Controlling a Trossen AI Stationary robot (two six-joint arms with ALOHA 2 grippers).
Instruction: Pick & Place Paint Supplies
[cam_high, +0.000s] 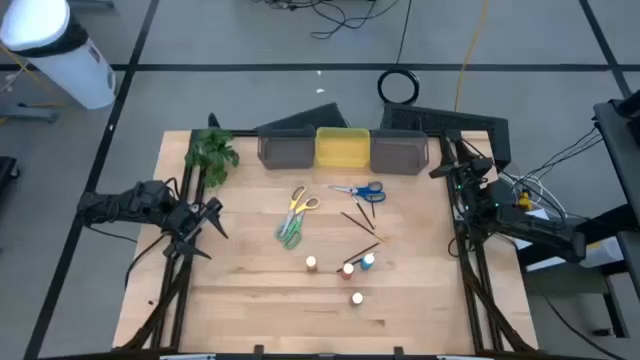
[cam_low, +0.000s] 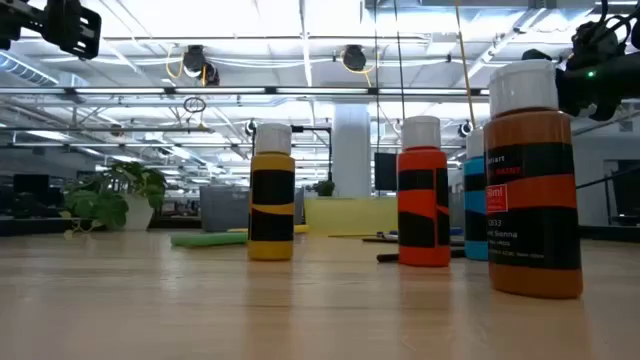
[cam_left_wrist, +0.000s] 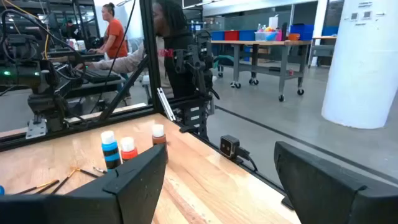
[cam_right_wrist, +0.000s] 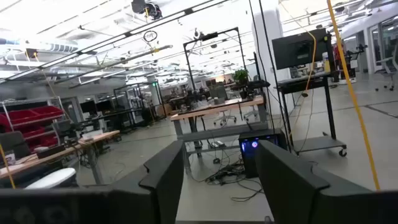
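Both your pincers are parked open: left pincer (cam_high: 207, 222) by the tabletop's left edge, right pincer (cam_high: 447, 170) by the right. Paint bottles (cam_high: 349, 269) sit untouched mid-tabletop.

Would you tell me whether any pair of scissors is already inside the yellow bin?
No, all three scissors lie on the table in front of the yellow bin.

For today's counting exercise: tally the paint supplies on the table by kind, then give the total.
Paint bottles: 4
Scissors: 3
Brushes: at least 2; too thin to count exactly
Total: at least 9
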